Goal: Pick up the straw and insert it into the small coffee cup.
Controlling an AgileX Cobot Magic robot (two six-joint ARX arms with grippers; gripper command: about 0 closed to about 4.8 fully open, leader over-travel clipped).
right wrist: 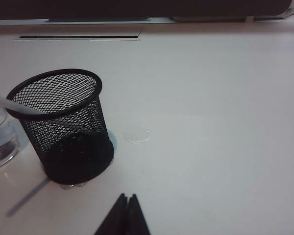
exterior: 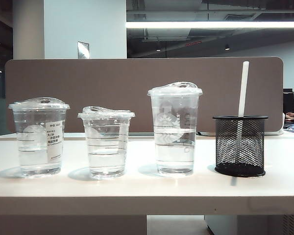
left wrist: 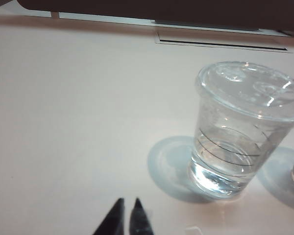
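One straw (exterior: 243,88) in holder (exterior: 225,142); grippers (left wrist: 129,203) (right wrist: 128,198) over table (exterior: 137,188).

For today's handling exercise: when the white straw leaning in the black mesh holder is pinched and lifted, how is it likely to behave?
The straw stands straight well above the mesh holder, so it is probably stiff enough to lift without drooping. Being thin and apparently hollow, it likely weighs little but may crush if squeezed hard. Its smooth round surface could slip or swivel between fingers.

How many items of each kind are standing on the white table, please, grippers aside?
Clear lidded plastic cups holding water: 3 (labelled wide cup, ridged small coffee cup, tallest cup)
Black mesh holder: 1
Thin white straw, inside that holder: 1
Total: 5
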